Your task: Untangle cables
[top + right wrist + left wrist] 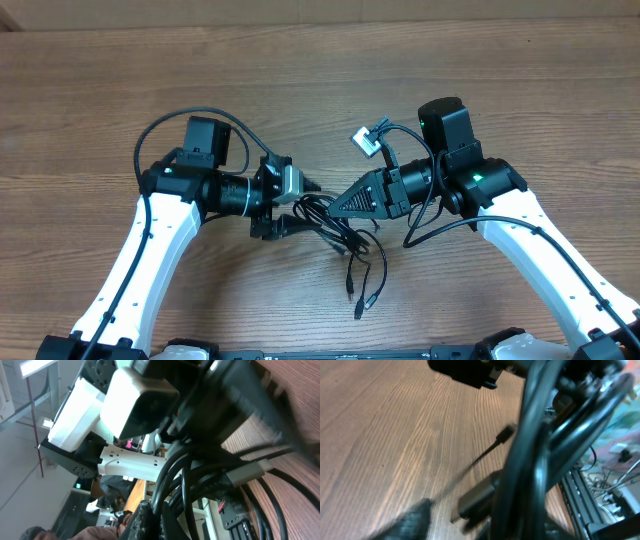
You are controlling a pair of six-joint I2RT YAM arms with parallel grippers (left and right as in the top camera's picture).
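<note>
The cables [335, 228] are thin black cords bunched in a tangle held up above the wooden table between my two grippers. Three loose ends [356, 290] trail toward the front edge. My right gripper [335, 208] comes in from the right, its tips together at the tangle. In the right wrist view, black strands [187, 485] run between its fingers [145, 520], with a silvery plug [247, 472] beside them. My left gripper [290, 207] sits at the tangle's left side. A thick blurred bundle [530, 460] fills its wrist view, next to a dark plug [475, 500] and one finger [415, 520].
A thicker black wire from the silver-blue wrist camera loops off the right arm behind the tangle. The left arm's white camera block [140, 400] hangs close in front of the right gripper. Bare wooden tabletop [320, 70] stretches to the back.
</note>
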